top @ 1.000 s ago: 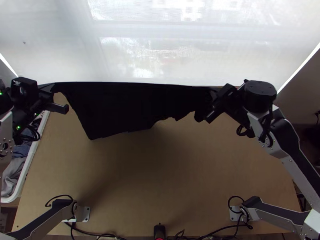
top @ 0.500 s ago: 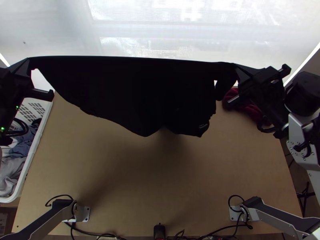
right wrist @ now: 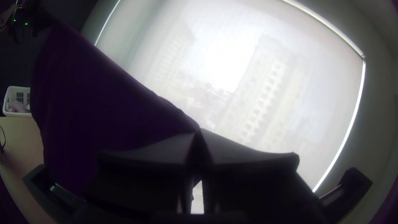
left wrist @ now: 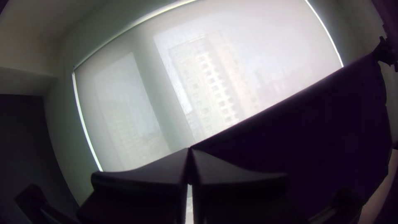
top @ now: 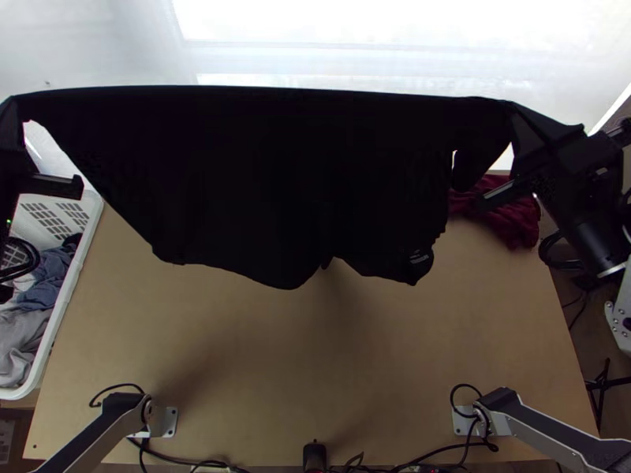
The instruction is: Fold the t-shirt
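Left tool (top: 16,104) is pinched together on 1 upper corner of the black t-shirt (top: 268,173), right tool (top: 513,110) is clamped on the other. So the shirt's hanging between the 2, top edge pretty taut, over the bench (top: 315,363). Dark red cloth (top: 509,221) lies bunched at the far right, white basket (top: 88,225) with clothes sits just off the left side.

You had no text, label, brand, number or sign that could be read. In the top view you had a small pale printed mark (top: 419,257) on the dark t-shirt (top: 300,181), near its hanging lower edge, too small for you to make out.
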